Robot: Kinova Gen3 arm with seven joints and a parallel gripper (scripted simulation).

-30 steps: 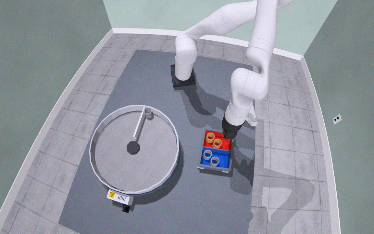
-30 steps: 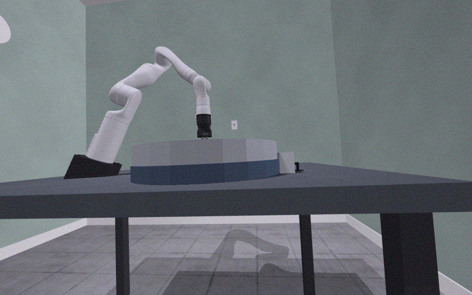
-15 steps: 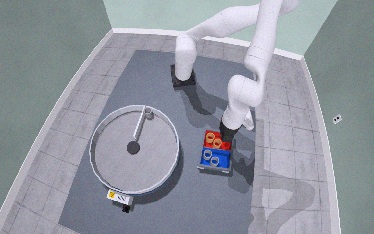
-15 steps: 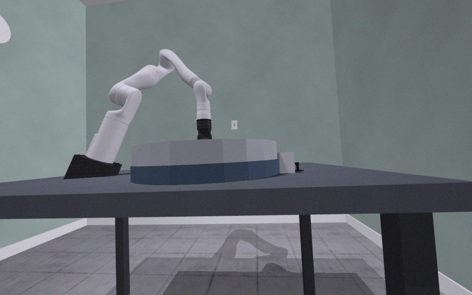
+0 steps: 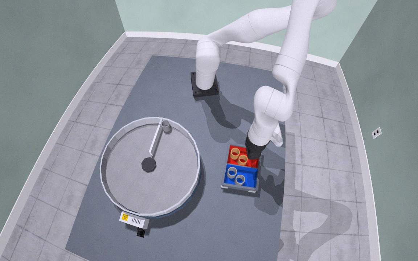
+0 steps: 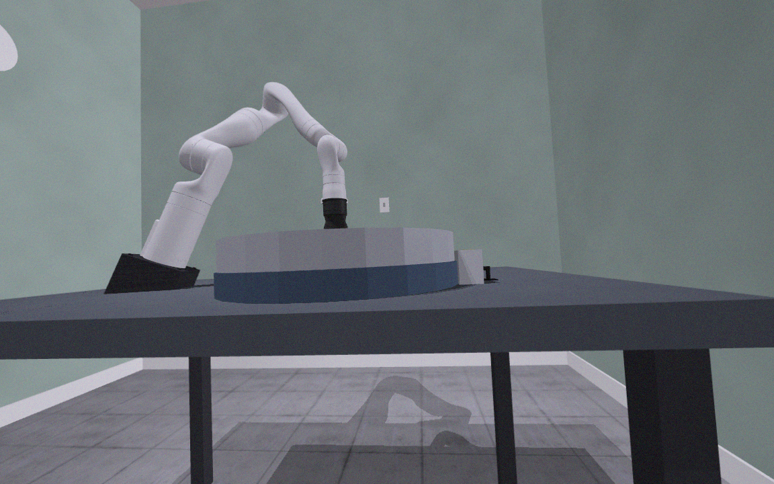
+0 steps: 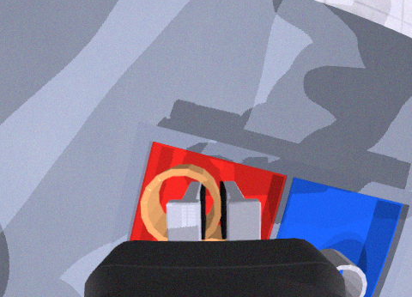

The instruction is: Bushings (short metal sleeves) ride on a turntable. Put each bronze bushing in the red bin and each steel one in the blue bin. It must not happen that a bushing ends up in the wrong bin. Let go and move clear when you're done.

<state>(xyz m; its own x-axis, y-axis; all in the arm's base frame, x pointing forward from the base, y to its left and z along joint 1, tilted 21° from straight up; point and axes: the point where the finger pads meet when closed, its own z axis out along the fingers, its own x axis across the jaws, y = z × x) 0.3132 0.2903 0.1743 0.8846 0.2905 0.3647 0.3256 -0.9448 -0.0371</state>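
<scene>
My gripper [image 7: 213, 201] is shut on the wall of a bronze bushing [image 7: 180, 203] and holds it low over the red bin [image 7: 172, 189]. In the overhead view the gripper [image 5: 253, 155] stands at the right side of the red bin [image 5: 241, 155] and hides the held bushing. Two bronze bushings [image 5: 235, 152] [image 5: 242, 158] lie in that bin. The blue bin [image 5: 241, 177] beside it holds two steel bushings [image 5: 231, 171] [image 5: 240, 179]. One steel bushing [image 5: 167, 126] stands on the turntable [image 5: 150, 167], against the white bar near the far rim.
The two bins share one grey tray, right of the turntable. The turntable has a raised rim wall and a control box [image 5: 134, 222] at its front. The arm's base [image 5: 205, 88] is bolted at the table's far side. In the side view the turntable wall [image 6: 335, 253] hides the bins and fingertips.
</scene>
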